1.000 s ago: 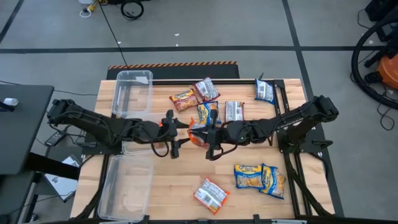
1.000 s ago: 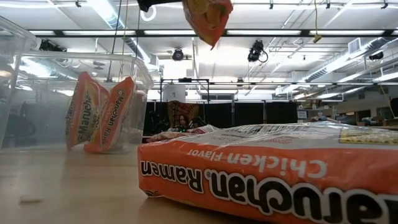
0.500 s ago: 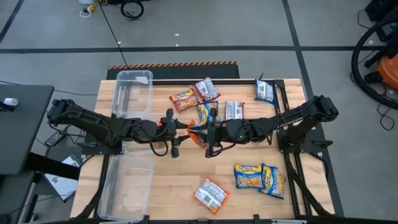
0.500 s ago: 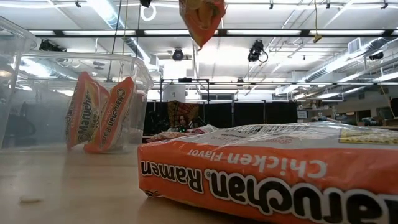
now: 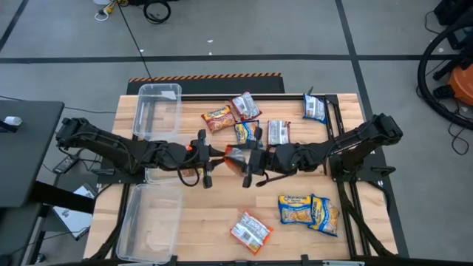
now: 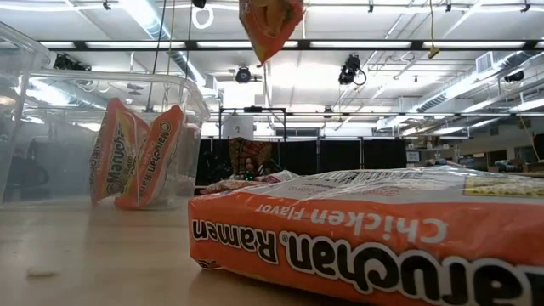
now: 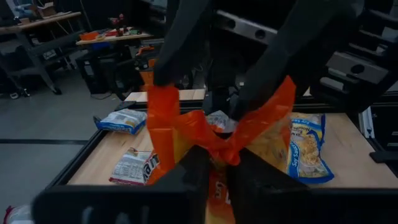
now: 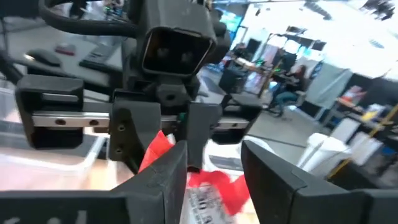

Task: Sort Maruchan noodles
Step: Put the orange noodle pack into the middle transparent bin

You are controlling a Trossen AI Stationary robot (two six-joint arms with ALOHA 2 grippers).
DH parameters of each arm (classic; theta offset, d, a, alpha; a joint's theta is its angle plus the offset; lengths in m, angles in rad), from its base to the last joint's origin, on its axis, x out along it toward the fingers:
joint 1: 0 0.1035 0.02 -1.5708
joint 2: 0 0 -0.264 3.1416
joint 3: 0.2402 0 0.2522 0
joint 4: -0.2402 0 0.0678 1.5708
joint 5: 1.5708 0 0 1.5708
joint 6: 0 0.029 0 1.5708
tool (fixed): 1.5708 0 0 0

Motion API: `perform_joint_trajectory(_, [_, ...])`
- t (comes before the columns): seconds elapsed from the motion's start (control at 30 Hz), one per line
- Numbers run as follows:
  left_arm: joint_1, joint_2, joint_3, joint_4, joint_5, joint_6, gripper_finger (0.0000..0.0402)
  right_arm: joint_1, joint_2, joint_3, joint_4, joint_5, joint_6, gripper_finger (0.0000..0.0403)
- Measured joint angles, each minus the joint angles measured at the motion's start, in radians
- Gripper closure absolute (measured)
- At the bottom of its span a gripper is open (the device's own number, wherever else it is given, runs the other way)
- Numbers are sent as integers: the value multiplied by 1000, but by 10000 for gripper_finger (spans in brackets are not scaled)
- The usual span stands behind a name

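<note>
- Maruchan noodles, high view: flat rectangular plastic packets scattered over the pale wooden slat table (image 5: 199,222). One crinkled orange packet (image 5: 235,157) hangs mid-table between the left gripper (image 5: 209,157) and the right gripper (image 5: 251,160), which face each other across it.
- High view, other packets: an orange one (image 5: 217,118) and a red-silver one (image 5: 245,107) near the far edge, a blue-and-yellow one (image 5: 246,131) beside a silver one (image 5: 278,131), a blue one (image 5: 314,109) at the far right corner, two yellow-blue ones (image 5: 309,210) touching near the right front, one orange-silver packet (image 5: 250,230) at the front centre.
- High view, bins: three clear, rounded-corner plastic bins on the left side, one far (image 5: 158,111), one partly under the left arm and one near (image 5: 151,222).
- Low view: the held orange packet (image 6: 269,25) dangles from the top edge, its wrapper pinched to a point at the bottom. A glossy orange "Chicken Flavor" packet (image 6: 365,238) lies flat close up. Two orange packets (image 6: 136,153) stand tilted inside a clear bin (image 6: 51,140).
- Left wrist view: the left gripper (image 7: 214,177) is clamped narrowly on the orange packet (image 7: 217,140), bunching the wrapper into folds; two dark fingers (image 7: 177,50) of the right gripper stand apart at its upper corners.
- Right wrist view: the right gripper (image 8: 214,168) stands moderately spread around the red-orange wrapper (image 8: 208,186), facing the left arm's boxy wrist camera (image 8: 174,53). Whether the fingers press the film here, I cannot tell.
</note>
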Motion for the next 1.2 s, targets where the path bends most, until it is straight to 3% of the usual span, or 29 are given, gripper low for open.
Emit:
perform_joint_trajectory(0.2, [0,0,0,-1,-1,-1,394,57,0,0,41,162,-104,244])
perform_joint_trajectory(0.4, [-6,-27,28,-66,-10,45,388,162,0,0,193,453,-368,244])
perform_joint_trajectory(0.57, [-33,-84,151,-431,-105,68,393,251,-1,0,314,673,-580,244])
perform_joint_trajectory(0.83, [-121,-195,251,-1038,-283,-81,393,323,-1,0,277,810,-539,244])
perform_joint_trajectory(1.1, [-165,-369,236,-1429,-234,-252,393,306,-1,0,253,843,-465,244])
perform_joint_trajectory(1.2, [-169,-433,192,-1486,-184,-277,393,284,-1,0,253,864,-455,244])
